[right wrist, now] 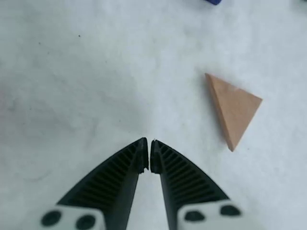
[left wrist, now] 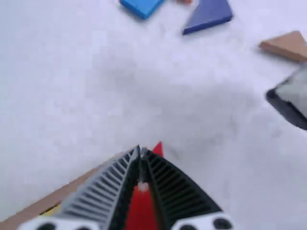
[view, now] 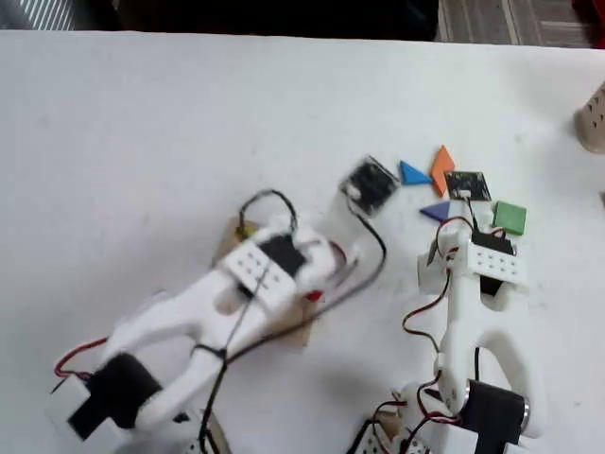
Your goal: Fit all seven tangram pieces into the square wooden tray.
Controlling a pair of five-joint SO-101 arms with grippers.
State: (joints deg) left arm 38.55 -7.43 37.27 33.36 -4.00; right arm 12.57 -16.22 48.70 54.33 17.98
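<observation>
Red piece (left wrist: pixel 142 206) lies beneath the shut left gripper (left wrist: pixel 140 154) at the tray (left wrist: pixel 38 208) edge, while the right gripper (right wrist: pixel 148 155) hangs closed and empty near a tan triangle (right wrist: pixel 233 108).

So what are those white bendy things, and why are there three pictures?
The white things are robot arms, a left arm and a right arm, at a white table. Each ends in a pincer called a gripper. One picture looks down from above; the other two come from little cameras on the arms' wrists. Loose on the table lie a blue triangle, an orange parallelogram, a purple triangle, a green square and a tan triangle. The left gripper is shut at the edge of the wooden tray, with a red piece showing beneath its fingers; it does not pinch it. The right gripper is shut and holds nothing.
</observation>
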